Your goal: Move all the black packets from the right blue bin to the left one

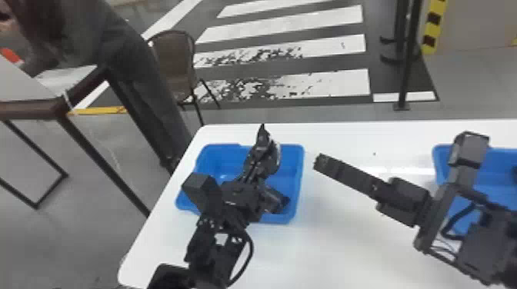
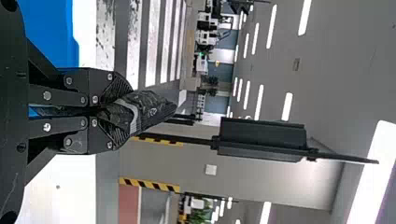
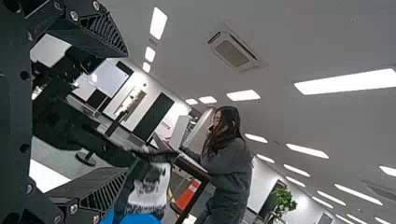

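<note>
White tabletop is spanning the foreground. Narrowed on the black packet, the left gripper is over the left bin, and the packet is jutting beyond its fingertips. The right gripper is gaping wide.

Looked like a large indoor lab or test hall, with a zebra crossing across the grey floor and yellow-and-black hazard striping. Had rows of strip lights and an air-conditioning unit in the ceiling. Leaned partly towards an office too, with a white worktable, a brown chair and a leafy plant.
</note>
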Action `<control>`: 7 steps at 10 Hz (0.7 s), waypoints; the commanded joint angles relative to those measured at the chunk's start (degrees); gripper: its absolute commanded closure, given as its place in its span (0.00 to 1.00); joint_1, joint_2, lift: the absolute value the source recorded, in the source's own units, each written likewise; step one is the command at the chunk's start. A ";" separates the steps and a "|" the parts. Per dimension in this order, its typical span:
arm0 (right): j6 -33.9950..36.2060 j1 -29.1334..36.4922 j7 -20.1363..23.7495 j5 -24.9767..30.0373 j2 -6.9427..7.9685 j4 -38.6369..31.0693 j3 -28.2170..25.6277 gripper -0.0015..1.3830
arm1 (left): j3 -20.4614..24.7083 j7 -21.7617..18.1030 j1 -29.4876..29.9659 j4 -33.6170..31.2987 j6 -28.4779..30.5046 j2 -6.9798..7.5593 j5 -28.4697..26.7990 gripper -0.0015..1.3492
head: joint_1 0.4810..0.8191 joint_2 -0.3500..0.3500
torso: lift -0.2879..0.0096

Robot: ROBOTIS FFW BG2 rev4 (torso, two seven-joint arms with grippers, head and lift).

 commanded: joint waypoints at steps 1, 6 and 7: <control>-0.02 0.04 0.00 -0.12 -0.12 -0.19 0.00 0.12 | 1.96 0.45 -4.83 7.17 0.75 -0.12 -6.51 0.90 | 0.63 0.98 | 0.50; -0.02 -0.10 0.00 2.05 -0.12 -0.62 -0.92 0.14 | 6.88 0.10 -5.82 11.95 -10.78 -0.12 -4.57 0.00 | 0.63 1.00 | 0.50; -0.02 0.04 0.00 2.62 -0.12 -0.62 -1.60 0.14 | 6.65 -1.66 -4.27 11.81 -14.58 -0.21 0.00 0.01 | 0.63 1.00 | 0.50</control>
